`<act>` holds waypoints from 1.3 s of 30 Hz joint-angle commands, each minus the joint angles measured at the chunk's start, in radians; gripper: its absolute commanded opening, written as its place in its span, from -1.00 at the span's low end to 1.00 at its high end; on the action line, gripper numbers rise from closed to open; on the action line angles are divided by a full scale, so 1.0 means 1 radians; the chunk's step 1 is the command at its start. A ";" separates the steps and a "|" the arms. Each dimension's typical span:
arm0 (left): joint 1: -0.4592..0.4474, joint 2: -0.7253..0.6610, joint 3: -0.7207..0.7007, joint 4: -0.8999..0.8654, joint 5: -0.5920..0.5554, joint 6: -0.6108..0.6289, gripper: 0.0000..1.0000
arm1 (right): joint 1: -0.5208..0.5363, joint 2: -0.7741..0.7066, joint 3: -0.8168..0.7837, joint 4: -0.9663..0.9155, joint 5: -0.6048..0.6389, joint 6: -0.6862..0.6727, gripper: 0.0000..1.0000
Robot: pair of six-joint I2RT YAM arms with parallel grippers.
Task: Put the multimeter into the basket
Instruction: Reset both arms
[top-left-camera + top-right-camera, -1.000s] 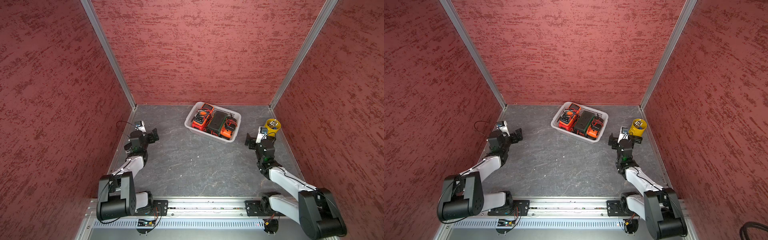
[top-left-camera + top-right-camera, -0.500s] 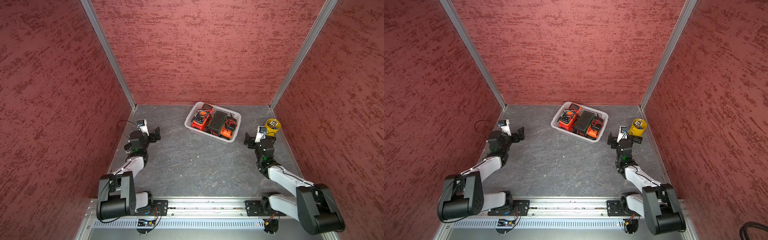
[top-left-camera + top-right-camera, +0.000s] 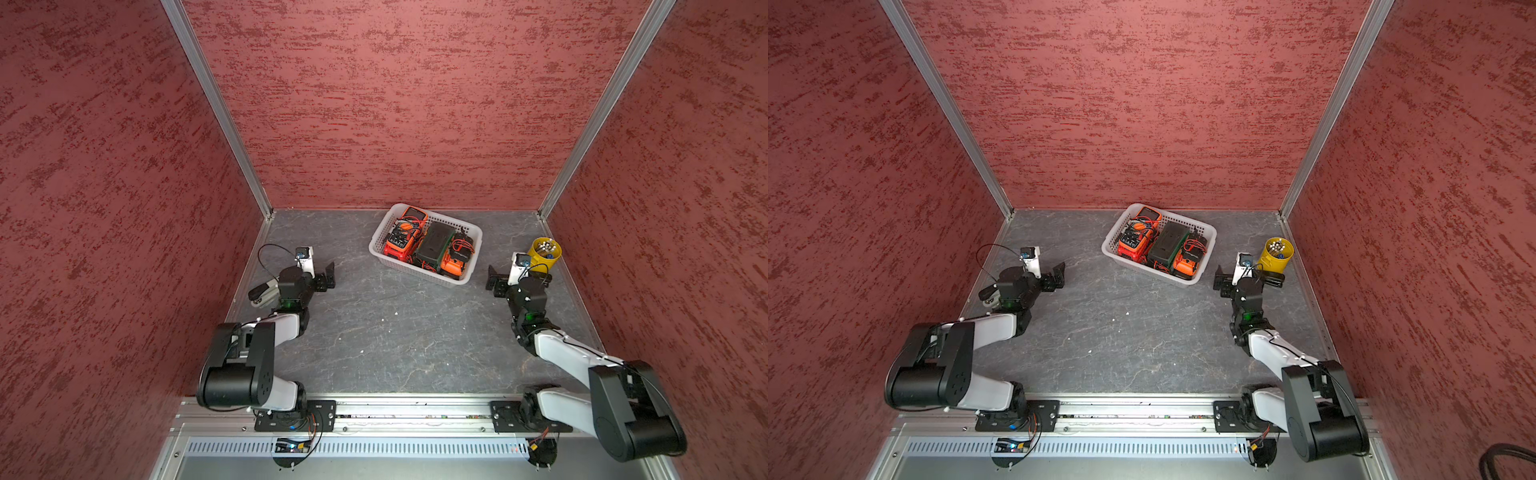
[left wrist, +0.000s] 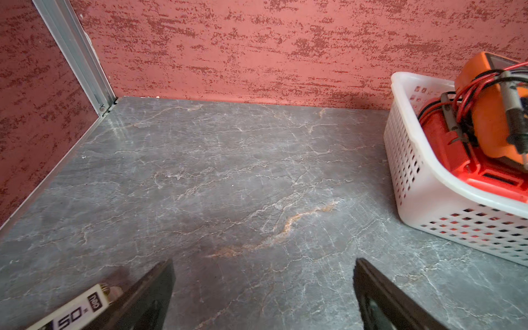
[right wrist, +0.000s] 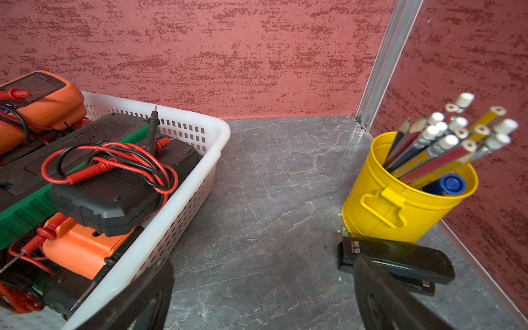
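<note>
Several multimeters (image 3: 434,245), wound with red and black leads, are being carried inside the basket (image 3: 415,272), which is being borne by the grey surface (image 3: 374,332). The left pincer (image 4: 263,263) is being held spread and empty, well left of the basket. The right pincer (image 5: 264,261) is being held spread and empty, just right of the basket. A yellow cup (image 5: 400,205) and a black stapler (image 5: 400,257) are being seen farther right of it.

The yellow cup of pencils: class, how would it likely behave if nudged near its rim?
The yellow cup probably tips readily: its pencils lean well past the rim, to one side. Pushed low, it likely slides on the smooth table. The black stapler close by its base might block it there.
</note>
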 commanded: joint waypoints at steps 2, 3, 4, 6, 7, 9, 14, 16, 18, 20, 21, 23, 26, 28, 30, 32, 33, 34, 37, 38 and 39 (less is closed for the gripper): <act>0.034 0.040 -0.034 0.151 0.004 -0.022 0.99 | -0.010 0.007 0.004 0.066 -0.044 -0.033 0.98; 0.033 0.033 -0.029 0.131 0.002 -0.023 0.99 | -0.011 0.010 -0.002 0.080 -0.047 -0.039 0.98; 0.031 0.035 -0.028 0.127 -0.003 -0.022 0.99 | -0.014 0.017 -0.008 0.099 -0.051 -0.044 0.98; 0.023 0.033 -0.026 0.116 -0.019 -0.017 0.99 | -0.023 0.040 -0.027 0.146 -0.053 -0.044 0.98; 0.021 0.038 -0.027 0.135 -0.024 -0.017 0.99 | -0.029 0.058 -0.036 0.177 -0.054 -0.039 0.98; 0.021 0.033 -0.026 0.122 -0.024 -0.015 0.99 | -0.048 0.097 -0.061 0.249 -0.068 -0.030 0.98; 0.019 0.034 -0.026 0.126 -0.027 -0.015 0.99 | -0.107 0.174 -0.051 0.325 -0.174 -0.024 0.98; 0.018 0.035 -0.028 0.128 -0.029 -0.015 0.99 | -0.120 0.233 -0.047 0.368 -0.213 -0.022 0.98; 0.015 0.035 -0.028 0.128 -0.030 -0.014 0.99 | -0.123 0.313 -0.045 0.429 -0.241 -0.025 0.98; 0.015 0.035 -0.028 0.128 -0.032 -0.013 0.99 | -0.128 0.328 -0.028 0.413 -0.246 -0.022 0.98; 0.015 0.034 -0.028 0.128 -0.034 -0.013 0.99 | -0.135 0.321 -0.017 0.378 -0.247 -0.012 0.98; 0.014 0.035 -0.028 0.129 -0.036 -0.012 0.99 | -0.143 0.331 0.000 0.366 -0.263 -0.007 0.98; 0.014 0.035 -0.028 0.129 -0.036 -0.011 0.99 | -0.147 0.331 0.037 0.287 -0.279 -0.014 0.98; 0.012 0.034 -0.028 0.128 -0.037 -0.012 0.99 | -0.148 0.332 0.036 0.295 -0.280 -0.014 0.98; 0.013 0.035 -0.028 0.128 -0.038 -0.011 0.99 | -0.146 0.331 0.037 0.290 -0.280 -0.014 0.98; 0.013 0.034 -0.028 0.129 -0.037 -0.012 0.99 | -0.148 0.331 0.037 0.290 -0.281 -0.016 0.98; 0.012 0.035 -0.028 0.128 -0.037 -0.012 0.99 | -0.147 0.333 0.035 0.291 -0.281 -0.014 0.98; 0.012 0.035 -0.028 0.128 -0.037 -0.012 0.99 | -0.146 0.333 0.035 0.291 -0.281 -0.014 0.98; 0.014 0.035 -0.028 0.128 -0.038 -0.012 0.99 | -0.147 0.333 0.036 0.291 -0.281 -0.015 0.98; 0.013 0.037 -0.028 0.128 -0.038 -0.012 0.99 | -0.148 0.332 0.037 0.291 -0.281 -0.014 0.98; 0.013 0.035 -0.028 0.128 -0.038 -0.012 0.99 | -0.147 0.332 0.036 0.291 -0.280 -0.014 0.98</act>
